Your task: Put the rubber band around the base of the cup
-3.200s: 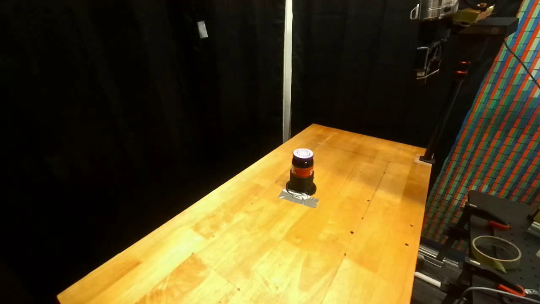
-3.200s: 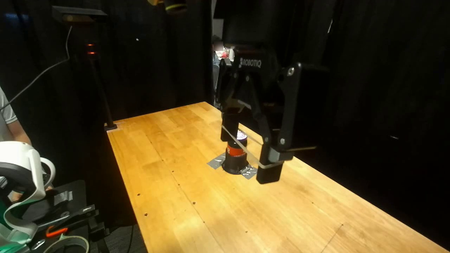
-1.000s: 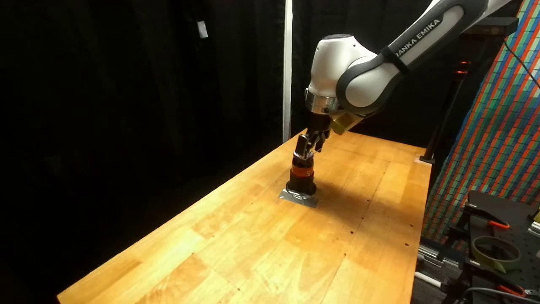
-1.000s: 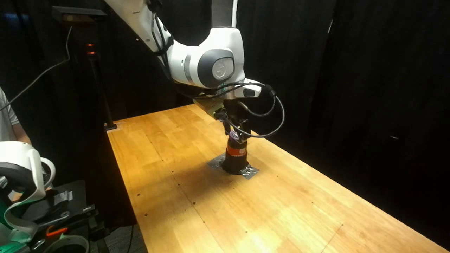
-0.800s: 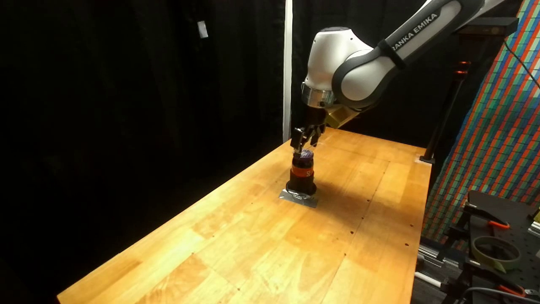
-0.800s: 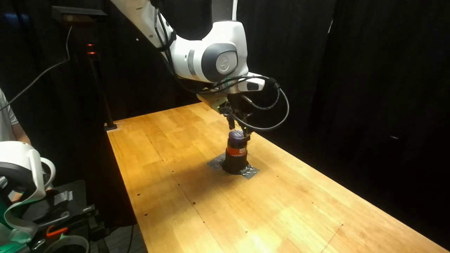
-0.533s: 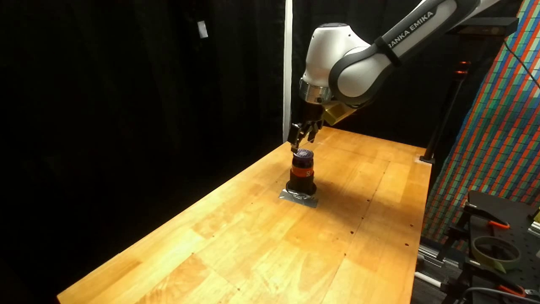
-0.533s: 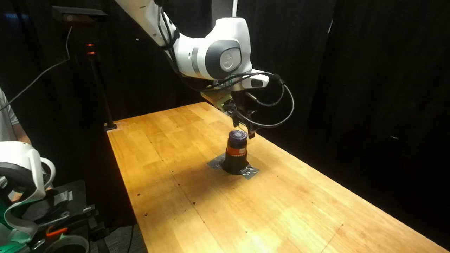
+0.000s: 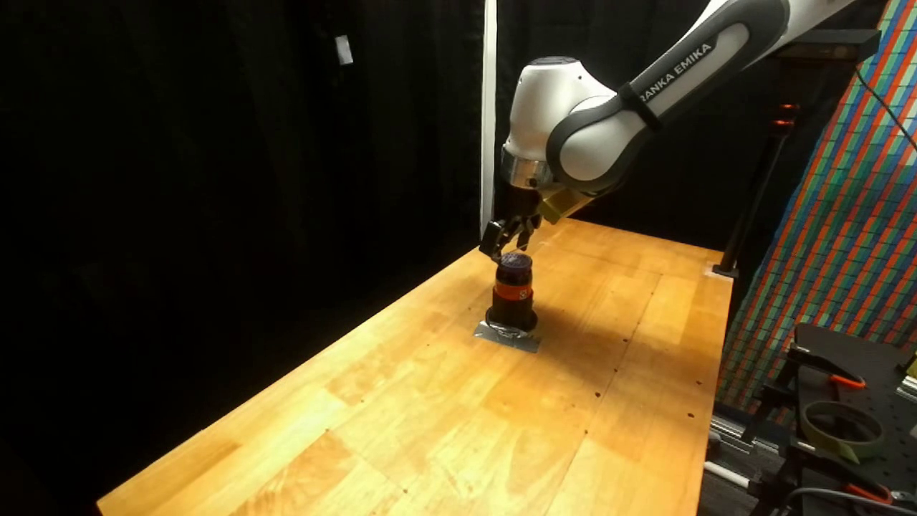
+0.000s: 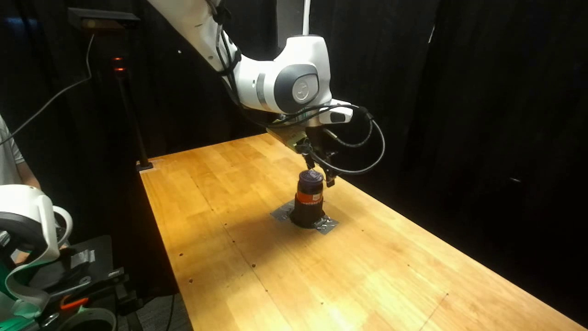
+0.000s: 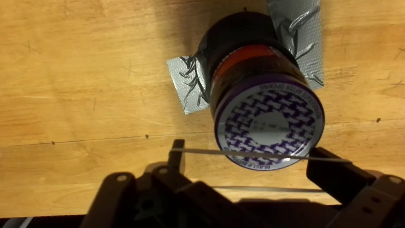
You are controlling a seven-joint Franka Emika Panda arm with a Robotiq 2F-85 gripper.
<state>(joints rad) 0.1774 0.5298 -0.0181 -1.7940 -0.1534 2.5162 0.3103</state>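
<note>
Rubber band (image 11: pixel 262 155) is up on the claw (image 11: pixel 246 152), looped round both fingers (image 11: pixel 176 160) and drawn out into two near-parallel strands. Claw is spread, wide gap between the tips, band stretched across it. In the wrist view one strand cuts across the patterned lid (image 11: pixel 272 128); can't tell if it touches. One fingertip overlaps the lid's edge there, contact unclear too. In both exterior views the claw hangs close by the lid, one tip just beside its rim; the band is too thin to trace well from there. Cup (image 10: pixel 309 197) stands upright on the wooden table (image 9: pixel 430 401), lid on, orange-red stripe round its body, black base (image 10: pixel 307 216) round its foot. Grey tape (image 11: pixel 188 88) sits against the base on two sides, stuck to the wood. White arm (image 9: pixel 548 107) slants in over the cup. Further out: dark curtains (image 9: pixel 215 179) behind the table, plus a roll of tape (image 9: pixel 809 430) on a black stand (image 9: pixel 852 351) beside it.
</note>
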